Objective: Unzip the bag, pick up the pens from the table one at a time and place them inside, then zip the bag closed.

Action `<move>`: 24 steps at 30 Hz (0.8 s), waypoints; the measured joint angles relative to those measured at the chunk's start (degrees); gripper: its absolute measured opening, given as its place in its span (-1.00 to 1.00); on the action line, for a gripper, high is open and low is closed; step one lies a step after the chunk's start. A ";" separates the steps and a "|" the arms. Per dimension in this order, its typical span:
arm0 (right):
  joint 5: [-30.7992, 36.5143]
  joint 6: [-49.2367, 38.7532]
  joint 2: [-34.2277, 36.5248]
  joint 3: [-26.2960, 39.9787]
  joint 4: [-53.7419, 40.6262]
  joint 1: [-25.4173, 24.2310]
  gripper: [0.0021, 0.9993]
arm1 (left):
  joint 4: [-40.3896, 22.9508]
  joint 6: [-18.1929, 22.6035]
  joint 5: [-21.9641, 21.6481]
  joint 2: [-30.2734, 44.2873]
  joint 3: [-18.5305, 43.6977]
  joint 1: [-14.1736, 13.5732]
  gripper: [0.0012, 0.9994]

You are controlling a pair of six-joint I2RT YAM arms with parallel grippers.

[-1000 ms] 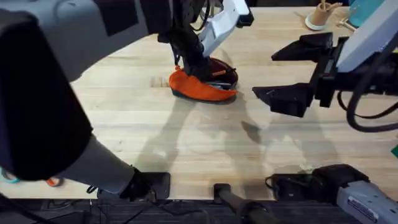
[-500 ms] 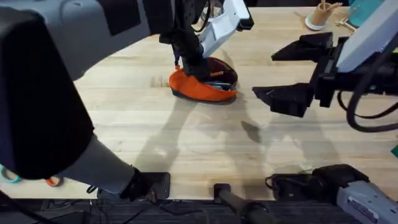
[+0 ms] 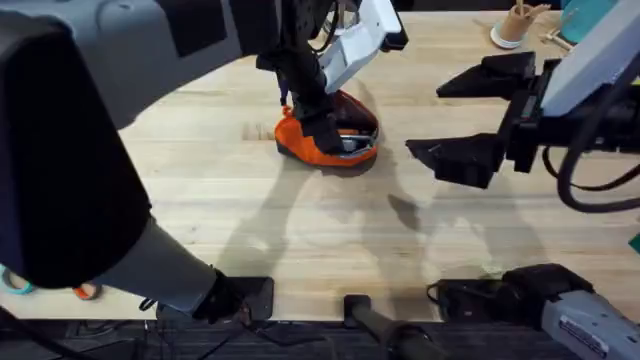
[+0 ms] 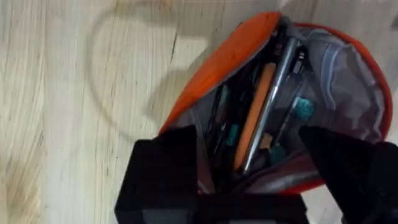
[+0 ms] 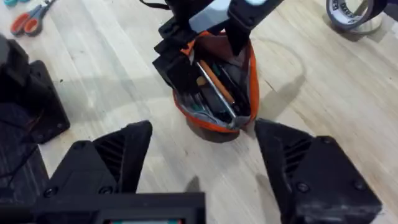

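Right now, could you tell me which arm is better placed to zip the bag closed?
Probably left: its hand is at the open bag, pens inside. The right hand hangs open, well away.

Orange bag [image 3: 325,140] gapes open on table [image 3: 300,220], pens [image 4: 264,112] inside.

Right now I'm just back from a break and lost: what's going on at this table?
The left gripper is down at the open mouth of the orange bag on the table. An orange pen and a silvery pen lie inside it. The zipper is not yet closed. The right gripper hangs apart from the bag, jaws open and empty.
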 joint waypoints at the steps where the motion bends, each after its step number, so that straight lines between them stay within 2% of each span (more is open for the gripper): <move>1: 0.00 0.00 0.00 0.02 0.00 0.00 1.00 | 0.00 0.00 -0.02 0.00 0.00 0.00 0.98; 12: 0.00 0.00 0.00 0.00 0.00 0.00 1.00 | -0.91 -0.19 -0.25 0.01 0.93 0.00 0.99; 20: 0.00 0.00 0.00 0.00 0.00 0.00 1.00 | -7.76 -1.60 -0.83 -0.08 11.28 0.02 0.99; 24: 0.00 0.00 0.00 0.00 0.00 0.00 1.00 | -11.04 -4.02 -1.27 -1.27 15.85 0.02 0.99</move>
